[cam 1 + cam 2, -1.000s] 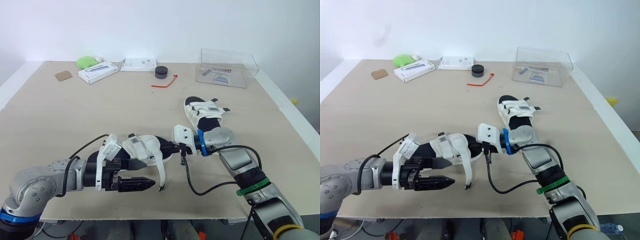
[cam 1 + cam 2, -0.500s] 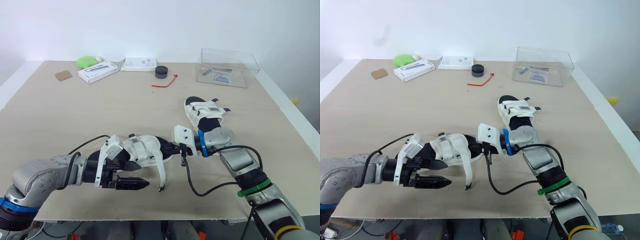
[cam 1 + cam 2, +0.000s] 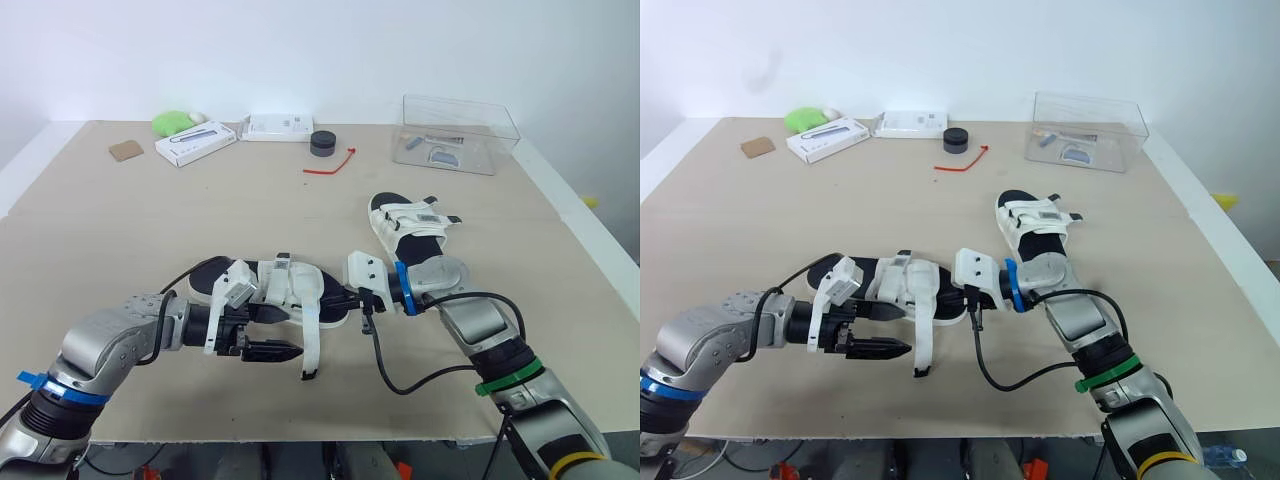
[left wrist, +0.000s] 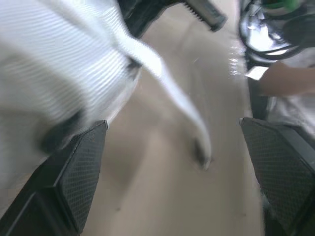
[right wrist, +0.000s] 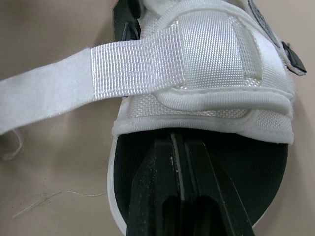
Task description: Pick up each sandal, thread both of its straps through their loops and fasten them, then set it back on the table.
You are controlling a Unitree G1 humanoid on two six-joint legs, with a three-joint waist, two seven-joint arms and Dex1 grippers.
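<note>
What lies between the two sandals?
The right gripper and its white wrist mount. Its fingers are shut on the near sandal's end, and the far sandal lies just beyond the wrist. The left eye view shows this.

sandal (image 5: 206,73): white woven webbing, black matt footbed | table (image 3: 150,230): matt beige wood

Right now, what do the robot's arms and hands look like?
Both arms are silver-grey metal. The left arm has a blue band; the right arm a blue wrist ring and green band. The left hand and right hand each have two black fingers, a white block and a black cable.
</note>
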